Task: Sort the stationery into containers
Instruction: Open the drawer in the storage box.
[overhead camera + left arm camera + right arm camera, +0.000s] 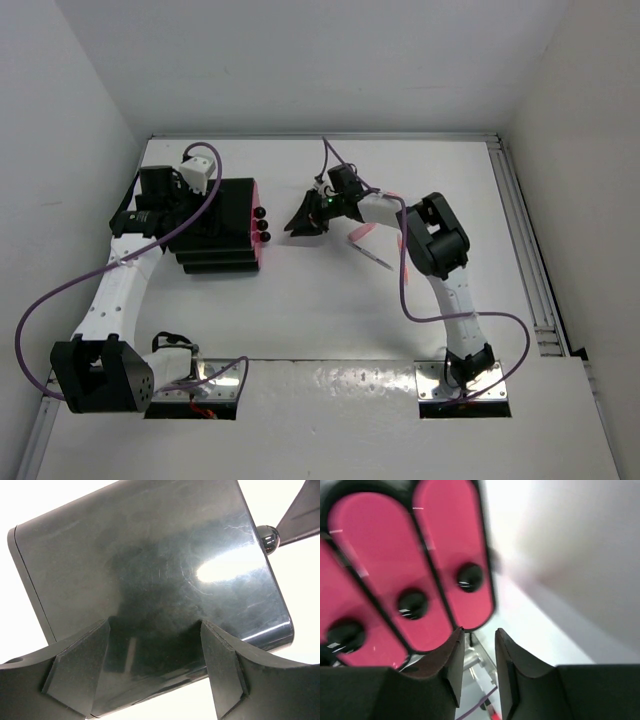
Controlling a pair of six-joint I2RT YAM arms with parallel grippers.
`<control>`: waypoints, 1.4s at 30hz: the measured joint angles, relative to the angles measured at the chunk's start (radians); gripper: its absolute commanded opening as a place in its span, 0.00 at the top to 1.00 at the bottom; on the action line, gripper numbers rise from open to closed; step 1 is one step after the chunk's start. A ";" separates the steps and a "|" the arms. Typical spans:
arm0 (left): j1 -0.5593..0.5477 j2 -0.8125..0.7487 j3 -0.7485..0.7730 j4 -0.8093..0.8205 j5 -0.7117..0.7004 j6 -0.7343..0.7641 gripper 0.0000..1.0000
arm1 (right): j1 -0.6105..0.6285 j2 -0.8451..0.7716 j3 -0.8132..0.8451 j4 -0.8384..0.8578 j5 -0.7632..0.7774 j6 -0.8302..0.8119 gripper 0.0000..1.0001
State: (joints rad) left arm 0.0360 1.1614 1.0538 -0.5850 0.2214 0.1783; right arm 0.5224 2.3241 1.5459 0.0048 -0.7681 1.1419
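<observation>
The black stepped drawer unit stands left of centre. Its three pink drawers face right, all pushed in, with round black knobs. My left gripper is open over the unit's glossy black top, its fingers wide apart with nothing gripped. My right gripper is just right of the knobs, its jaws a little apart and empty. In the right wrist view the gripper sits below the pink fronts and knobs. Pink and white pens lie under the right arm.
White walls close in the table on three sides. A metal rail runs along the right edge. Purple cables loop beside both arms. One knob and a right finger show in the left wrist view.
</observation>
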 measured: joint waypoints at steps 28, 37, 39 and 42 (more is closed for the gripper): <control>0.002 0.030 0.004 0.036 0.029 -0.023 0.20 | 0.051 0.046 0.106 0.248 -0.072 0.101 0.51; 0.002 0.030 0.004 0.036 0.029 -0.023 0.20 | 0.083 0.067 0.108 0.250 -0.071 0.123 0.54; 0.002 0.031 0.005 0.036 0.029 -0.023 0.20 | 0.089 0.067 0.109 0.250 -0.071 0.127 0.56; 0.002 0.033 0.006 0.038 0.029 -0.026 0.20 | 0.090 0.069 0.109 0.247 -0.069 0.127 0.65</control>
State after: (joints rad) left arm 0.0383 1.1942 1.0595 -0.5468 0.2501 0.1528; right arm 0.6125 2.3932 1.6550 0.2520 -0.8375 1.2690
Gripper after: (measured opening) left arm 0.798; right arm 0.396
